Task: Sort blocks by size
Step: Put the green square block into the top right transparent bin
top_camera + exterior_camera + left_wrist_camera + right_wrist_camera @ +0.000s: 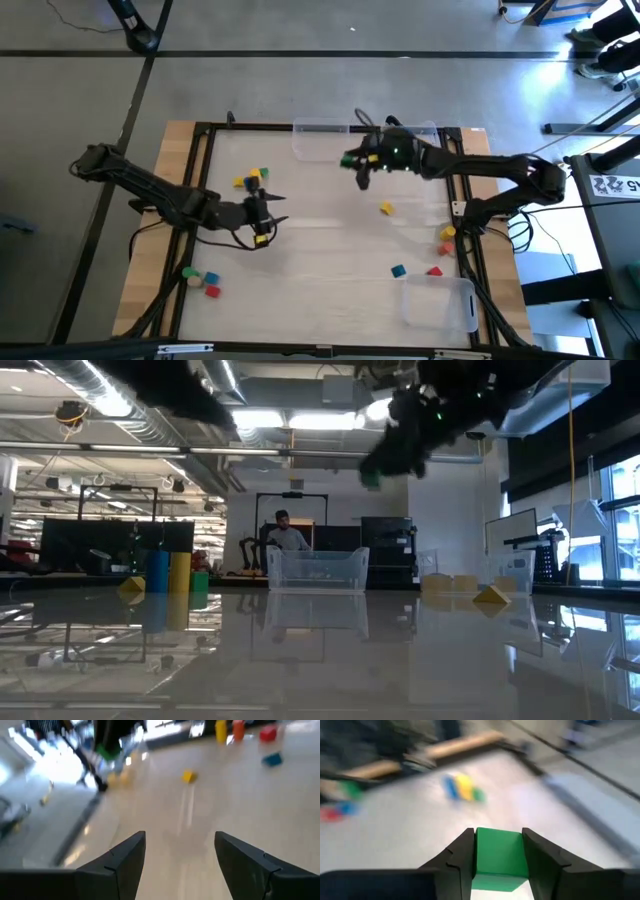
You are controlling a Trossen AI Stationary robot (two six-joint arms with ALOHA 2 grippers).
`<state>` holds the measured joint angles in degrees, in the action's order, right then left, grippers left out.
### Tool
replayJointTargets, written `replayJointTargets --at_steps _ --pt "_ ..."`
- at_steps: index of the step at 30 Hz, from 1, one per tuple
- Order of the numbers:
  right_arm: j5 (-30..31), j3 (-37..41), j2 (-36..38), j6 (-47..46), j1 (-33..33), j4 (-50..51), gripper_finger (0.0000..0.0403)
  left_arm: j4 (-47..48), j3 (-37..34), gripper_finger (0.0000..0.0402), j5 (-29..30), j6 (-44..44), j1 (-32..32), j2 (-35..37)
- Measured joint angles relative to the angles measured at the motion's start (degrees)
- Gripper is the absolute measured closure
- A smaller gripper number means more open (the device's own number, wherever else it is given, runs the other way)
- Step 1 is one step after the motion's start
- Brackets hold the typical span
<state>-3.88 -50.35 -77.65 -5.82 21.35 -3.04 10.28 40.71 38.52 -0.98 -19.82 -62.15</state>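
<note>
One green block (499, 854) clamped between right gripper (498, 851) jaws, airborne.

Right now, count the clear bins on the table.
3. Two clear bins at the high view's top edge, by the right end effector; another at the bottom right corner.

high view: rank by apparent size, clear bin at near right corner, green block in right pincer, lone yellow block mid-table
1. Clear bin at the near right corner, by far the largest.
2. Green block held in the right pincer.
3. Lone yellow block.
The two blocks look close in size; the green one is lifted nearer the camera, so their order is unsure.
</note>
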Motion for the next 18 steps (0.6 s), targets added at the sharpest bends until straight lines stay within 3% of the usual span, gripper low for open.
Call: replayJointTargets --at_steps 5,13,18 --pt "5.7 0.0 1.2 0.3 7.3 9.3 0.0265 5.2 0.0 0.0176 -0.1 -5.8 1.1 -0.9" --pt "11.4 0.0 1.2 1.9 18.6 17.2 0.0264 5.8 0.0 0.0176 -0.2 -7.8 2.1 -1.8" --pt "12.3 0.0 0.9 2.4 25.1 21.1 0.0264 5.8 0.0 0.0176 -0.2 -8.2 2.4 -1.8"
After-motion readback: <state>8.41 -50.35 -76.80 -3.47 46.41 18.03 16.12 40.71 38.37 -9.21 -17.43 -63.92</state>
